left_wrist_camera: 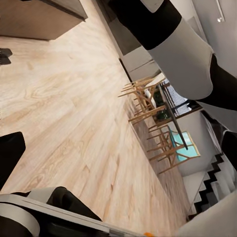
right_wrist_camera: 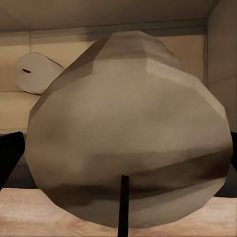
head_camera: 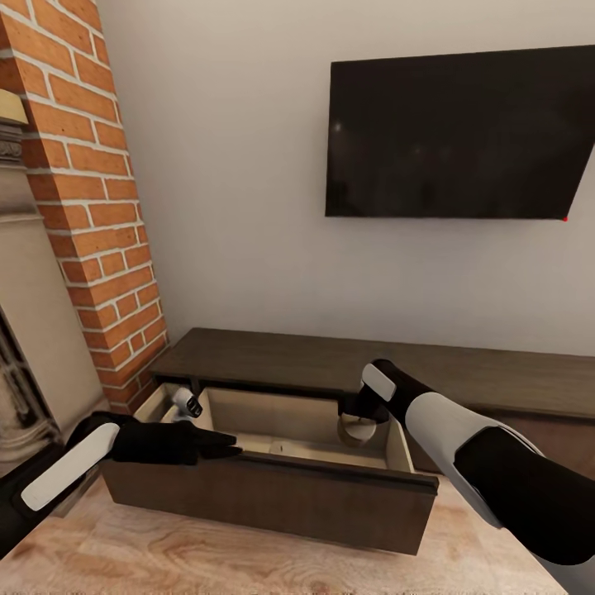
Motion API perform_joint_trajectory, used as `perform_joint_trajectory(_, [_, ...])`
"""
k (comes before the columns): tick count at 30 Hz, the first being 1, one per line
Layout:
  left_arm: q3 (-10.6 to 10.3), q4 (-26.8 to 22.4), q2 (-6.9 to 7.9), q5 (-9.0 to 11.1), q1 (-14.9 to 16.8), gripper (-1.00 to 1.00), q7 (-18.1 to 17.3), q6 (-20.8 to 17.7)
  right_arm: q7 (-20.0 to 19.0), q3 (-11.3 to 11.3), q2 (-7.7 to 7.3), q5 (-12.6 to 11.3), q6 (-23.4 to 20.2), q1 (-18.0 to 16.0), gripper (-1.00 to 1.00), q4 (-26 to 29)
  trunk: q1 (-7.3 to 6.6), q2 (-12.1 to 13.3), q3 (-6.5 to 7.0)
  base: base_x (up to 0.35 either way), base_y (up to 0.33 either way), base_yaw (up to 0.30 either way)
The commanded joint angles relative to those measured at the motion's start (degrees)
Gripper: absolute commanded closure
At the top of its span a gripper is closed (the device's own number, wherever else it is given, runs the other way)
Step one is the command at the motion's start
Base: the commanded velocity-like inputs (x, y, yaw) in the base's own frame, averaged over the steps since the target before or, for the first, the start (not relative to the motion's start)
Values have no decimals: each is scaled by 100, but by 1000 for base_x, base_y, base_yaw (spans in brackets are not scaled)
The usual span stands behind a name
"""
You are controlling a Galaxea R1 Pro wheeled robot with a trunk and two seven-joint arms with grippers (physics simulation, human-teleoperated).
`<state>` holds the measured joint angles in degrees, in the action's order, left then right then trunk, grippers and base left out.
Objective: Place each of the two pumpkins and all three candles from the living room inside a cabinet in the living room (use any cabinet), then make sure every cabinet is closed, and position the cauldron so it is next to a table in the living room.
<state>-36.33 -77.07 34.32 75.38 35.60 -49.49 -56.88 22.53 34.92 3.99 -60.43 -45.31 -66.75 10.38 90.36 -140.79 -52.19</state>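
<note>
A: Okay, cabinet first?
B: Long low dark brown wooden cabinet point(head_camera: 273, 496) against the white wall, under a black flat wall screen point(head_camera: 459, 136); red brick column point(head_camera: 91, 207) at its left end; one drawer is pulled out over the light wood floor point(head_camera: 165, 562), pale wood interior showing.

A: Right end effector?
B: Right end effector point(head_camera: 357, 420) reaches down into the right part of the open drawer, over a pale beige faceted rounded candle point(right_wrist_camera: 128, 123); the wrist camera has a dark finger point(right_wrist_camera: 10, 158) at either side of the candle, thin dark line low on its front; can't tell if the pads actually press on it, so grip state unclear.

A: Anything else in the drawer?
B: White cylindrical candle point(right_wrist_camera: 32, 73) standing upright near the back wall, apart from the beige one; the head camera puts it near the drawer's middle.

A: Left end effector?
B: Left end effector point(head_camera: 216, 446) sits at the top edge of the drawer front, left part, pointing along it; its wrist camera shows the fingers spread apart with nothing between them, plus wood floor and distant wooden chairs point(left_wrist_camera: 148, 103).
</note>
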Motion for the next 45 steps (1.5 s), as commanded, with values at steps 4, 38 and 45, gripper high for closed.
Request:
perform_joint_trajectory(4, [-14,0,5,21,8,-100,-14,-19,50,32,-4,-74,57,-4,100,8,87,-165,-78,0,0,0])
perform_joint_trajectory(38, [-14,1,5,21,8,-100,-8,-17,50,32,-4,-66,83,-4,100,3,157,-259,-336,35,0,0])
perform_joint_trajectory(45, [-16,0,5,21,8,-100,-8,-17,50,32,-4,-66,142,-4,100,-24,170,-265,-447,0,0,0])
